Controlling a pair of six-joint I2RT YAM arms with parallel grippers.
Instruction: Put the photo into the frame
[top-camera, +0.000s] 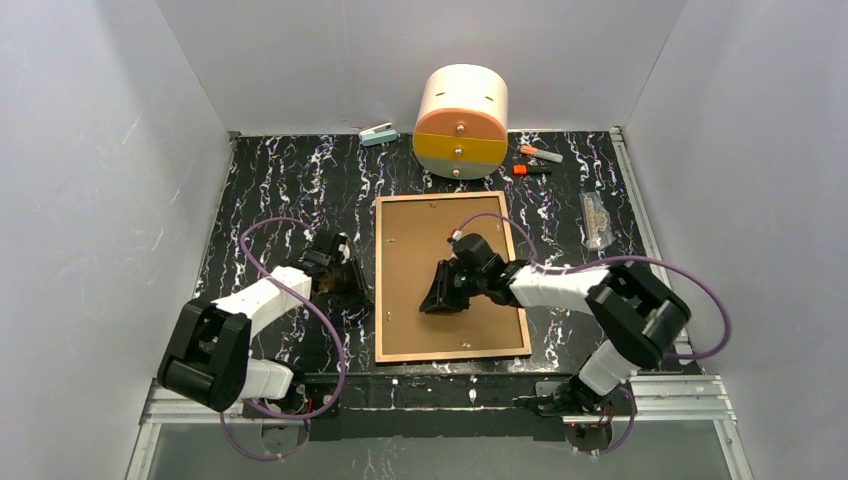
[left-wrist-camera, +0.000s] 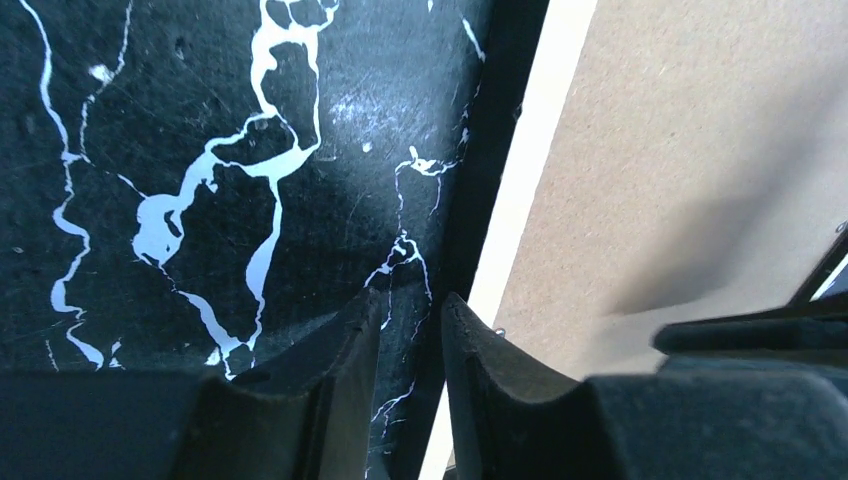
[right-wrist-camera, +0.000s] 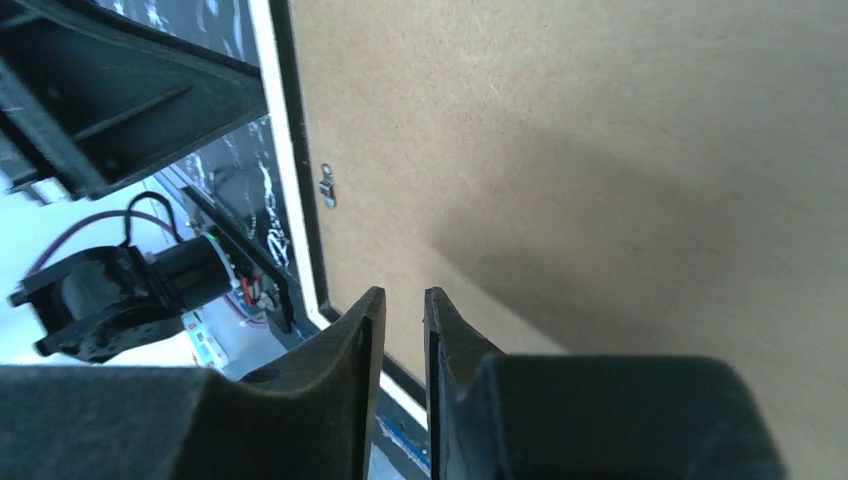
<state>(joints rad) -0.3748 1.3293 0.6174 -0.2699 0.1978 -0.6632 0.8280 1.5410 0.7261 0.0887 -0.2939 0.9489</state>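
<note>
Frame (top-camera: 455, 353): one, lying face-down mid-table, brown backing board (top-camera: 410, 250) uppermost. Right gripper (top-camera: 436, 300): one, which I read as closed on nothing, tips over the board's left half. Left gripper (top-camera: 352, 287): one, fingers nearly together and empty, over the marbled table (top-camera: 270, 180), just beside the frame's left rim. Round drawer box (top-camera: 461, 120): one, behind the frame.
</note>
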